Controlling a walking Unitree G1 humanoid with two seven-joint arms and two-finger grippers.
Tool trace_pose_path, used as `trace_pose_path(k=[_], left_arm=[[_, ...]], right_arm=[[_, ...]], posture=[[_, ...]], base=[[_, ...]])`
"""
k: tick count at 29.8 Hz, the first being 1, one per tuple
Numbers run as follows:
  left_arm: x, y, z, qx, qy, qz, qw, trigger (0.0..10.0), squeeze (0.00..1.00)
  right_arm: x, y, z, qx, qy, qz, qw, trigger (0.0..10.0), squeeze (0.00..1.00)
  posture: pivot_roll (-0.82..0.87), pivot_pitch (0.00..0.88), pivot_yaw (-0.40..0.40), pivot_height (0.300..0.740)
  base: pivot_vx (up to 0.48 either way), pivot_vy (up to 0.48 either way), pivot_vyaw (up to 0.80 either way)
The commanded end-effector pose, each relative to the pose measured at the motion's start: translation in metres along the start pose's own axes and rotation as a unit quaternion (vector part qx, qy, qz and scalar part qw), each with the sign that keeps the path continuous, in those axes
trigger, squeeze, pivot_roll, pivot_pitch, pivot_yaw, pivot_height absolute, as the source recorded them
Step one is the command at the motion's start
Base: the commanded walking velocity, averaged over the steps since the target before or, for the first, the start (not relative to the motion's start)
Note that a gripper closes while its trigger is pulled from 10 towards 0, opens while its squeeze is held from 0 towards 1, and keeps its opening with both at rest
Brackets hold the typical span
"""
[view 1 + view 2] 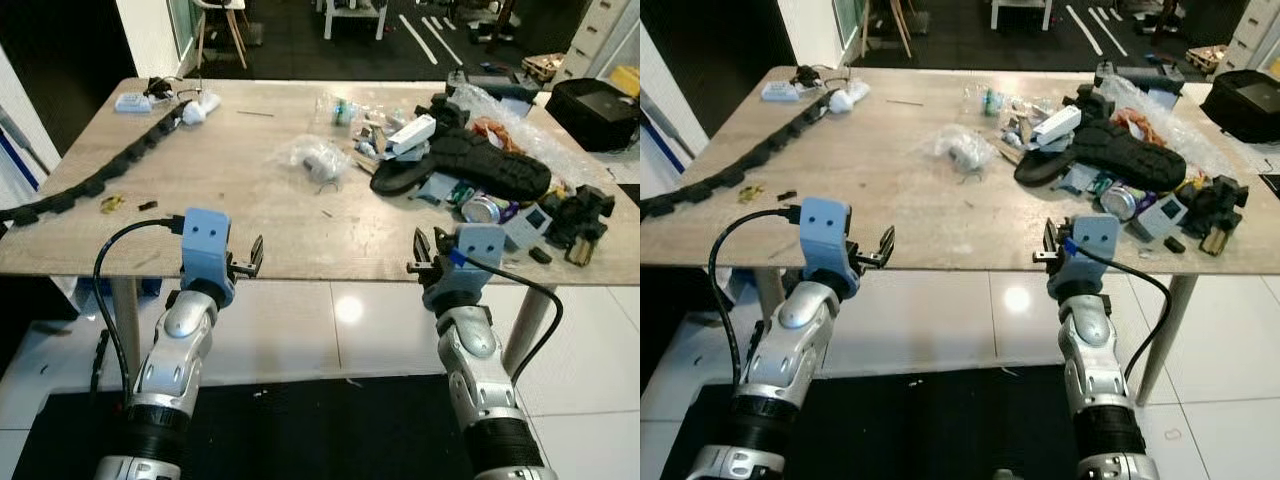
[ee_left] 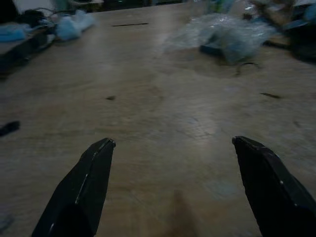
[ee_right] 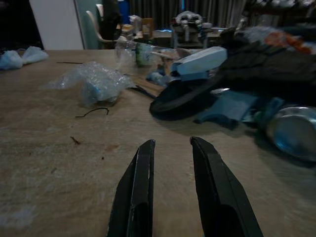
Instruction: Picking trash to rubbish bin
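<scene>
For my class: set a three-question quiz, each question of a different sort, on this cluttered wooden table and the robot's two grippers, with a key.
1. True or false: the left gripper is holding the crumpled clear plastic bag.
2. Multiple choice: the metal can lies (A) on the table's left end by the black chain, (B) near the front edge on the robot's right, beside the black shoe, (C) on the floor.
3. Fill in: by the wrist views, the ____ gripper's fingers are spread wider.

Key
1. False: it holds nothing and hovers at the table's near edge.
2. B.
3. Left; the right gripper's fingers have only a narrow gap between them.
</scene>
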State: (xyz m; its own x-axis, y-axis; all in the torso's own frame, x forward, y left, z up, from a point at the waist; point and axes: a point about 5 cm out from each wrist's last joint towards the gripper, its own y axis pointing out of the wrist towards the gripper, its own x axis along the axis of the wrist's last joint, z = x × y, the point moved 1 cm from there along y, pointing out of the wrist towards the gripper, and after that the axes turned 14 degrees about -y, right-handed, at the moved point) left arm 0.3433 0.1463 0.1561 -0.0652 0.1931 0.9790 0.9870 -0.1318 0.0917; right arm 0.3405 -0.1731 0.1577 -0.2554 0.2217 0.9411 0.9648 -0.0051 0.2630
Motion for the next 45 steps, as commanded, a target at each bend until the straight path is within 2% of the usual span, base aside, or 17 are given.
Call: trace_pose_path(k=[1,6,17,45], left_arm=[[-0.003,-0.0018,0.0012,0.0,0.001,0.007,1.0,10.0,0.0],[-0.0024,-0.0014,0.0016,0.002,0.001,0.007,1.0,10.0,0.0],[-0.0017,-0.0004,0.0012,0.001,0.001,0.006,1.0,10.0,0.0],[-0.0002,0.0002,0.0002,-0.009,0.005,0.004,1.0,10.0,0.0]], right_arm=[[-0.0015,-0.002,-0.0014,-0.002,-0.004,0.004,1.0,10.0,0.0],[-0.0012,-0.0016,-0.003,-0.009,-0.019,0.005,1.0,10.0,0.0],[-0.001,-0.0007,-0.0032,-0.008,-0.021,0.004,1.0,10.0,0.0],[0.0001,0.0024,0.0032,0.013,-0.006,-0.001,1.0,10.0,0.0]], posture=[[-0.01,0.127,0.026,0.74],[-0.01,0.126,0.027,0.74],[-0.01,0.123,0.026,0.74],[0.0,0.087,0.041,0.74]], base=[[0.334,0.0,0.0],[0.332,0.0,0.0],[0.334,0.0,0.0],[0.335,0.0,0.0]])
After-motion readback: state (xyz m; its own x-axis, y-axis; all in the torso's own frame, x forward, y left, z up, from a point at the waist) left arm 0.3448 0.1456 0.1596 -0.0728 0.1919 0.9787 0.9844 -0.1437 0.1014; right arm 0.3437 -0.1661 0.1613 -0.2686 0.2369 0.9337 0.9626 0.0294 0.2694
